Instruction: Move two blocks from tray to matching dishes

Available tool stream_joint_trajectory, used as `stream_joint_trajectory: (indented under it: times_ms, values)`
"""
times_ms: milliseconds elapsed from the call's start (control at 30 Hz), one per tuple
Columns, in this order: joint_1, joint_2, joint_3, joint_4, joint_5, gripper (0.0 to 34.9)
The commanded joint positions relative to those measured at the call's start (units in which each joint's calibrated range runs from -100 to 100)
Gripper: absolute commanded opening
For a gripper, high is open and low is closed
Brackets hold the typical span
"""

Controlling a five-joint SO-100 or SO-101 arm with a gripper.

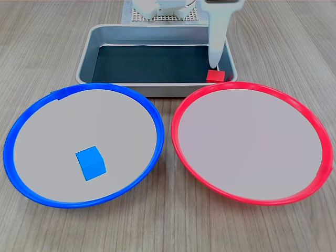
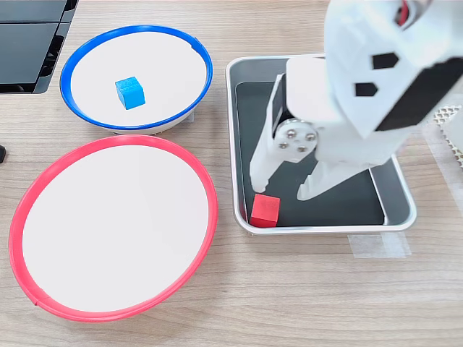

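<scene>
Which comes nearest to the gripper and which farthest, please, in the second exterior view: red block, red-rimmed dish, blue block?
Measured from the gripper:
1. Red block, in the tray's corner, beside one finger.
2. Red-rimmed dish, to the second exterior view's left.
3. Blue block, in the blue-rimmed dish at upper left.

The white arm reaches down, its gripper (image 2: 284, 184) spread (fingers apart).

Pale wood-grain tabletop (image 1: 168, 231) w/ even light, dark panels (image 2: 29, 43) at second exterior view's top left
</scene>
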Motion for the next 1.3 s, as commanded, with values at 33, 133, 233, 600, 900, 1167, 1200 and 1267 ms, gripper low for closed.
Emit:
stream_joint_trajectory:
  times_ms: [33, 133, 233, 600, 900, 1167, 1200, 1267]
  values:
    - [1.2, 3.88, -5.12, 0.84, -0.68, 13.4]
    - [1.39, 5.5, -5.75, 0.18, -0.54, 13.9]
    - [1.29, 6.78, -5.57, -0.4, -0.34, 14.3]
    - [0.73, 10.78, -6.3, -1.97, -0.05, 14.6]
    - [-0.69, 13.34, -6.75, -4.61, 1.76, 10.7]
    - [0.73, 8.91, -6.75, 4.22, 8.11, 0.3]
    - [1.86, 6.78, -7.57, 7.61, 10.16, 0.2]
    - [5.81, 1.83, -15.04, 14.29, 14.02, 0.2]
